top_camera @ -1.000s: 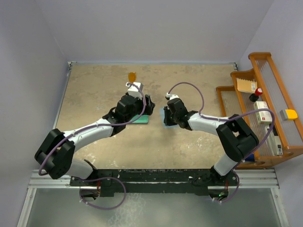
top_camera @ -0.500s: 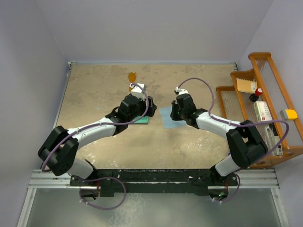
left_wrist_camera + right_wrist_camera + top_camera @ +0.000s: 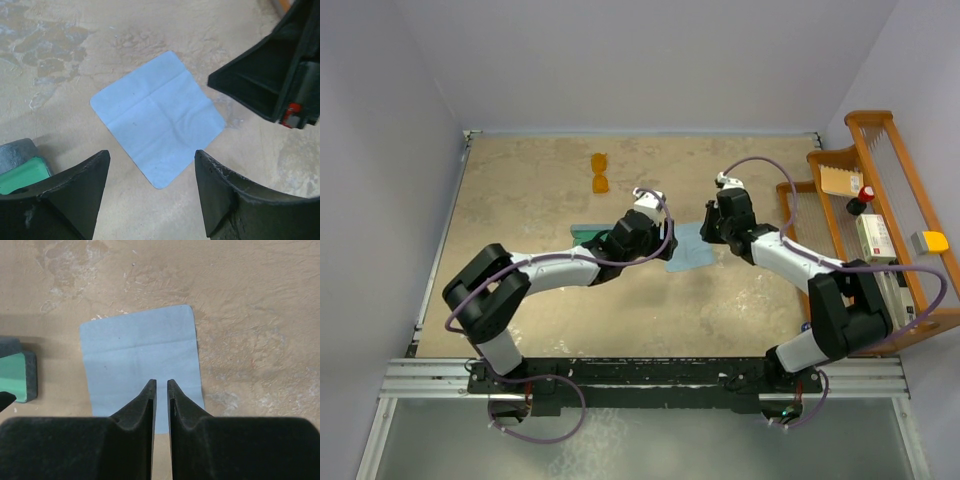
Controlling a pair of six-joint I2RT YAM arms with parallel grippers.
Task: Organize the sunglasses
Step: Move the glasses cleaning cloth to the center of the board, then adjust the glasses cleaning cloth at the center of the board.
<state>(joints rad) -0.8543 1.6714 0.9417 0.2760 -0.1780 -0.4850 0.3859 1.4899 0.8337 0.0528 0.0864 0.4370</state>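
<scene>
One small pair of sunglasses point(image 3: 600, 172) shows translucent orange-amber lenses.

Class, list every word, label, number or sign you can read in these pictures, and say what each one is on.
No text can be read anywhere.
The tan packet on the wooden rack: dark print, too small to read.
The white box on the rack: label marks, too small to read.
The blue cloth and sunglasses: no print visible.
</scene>
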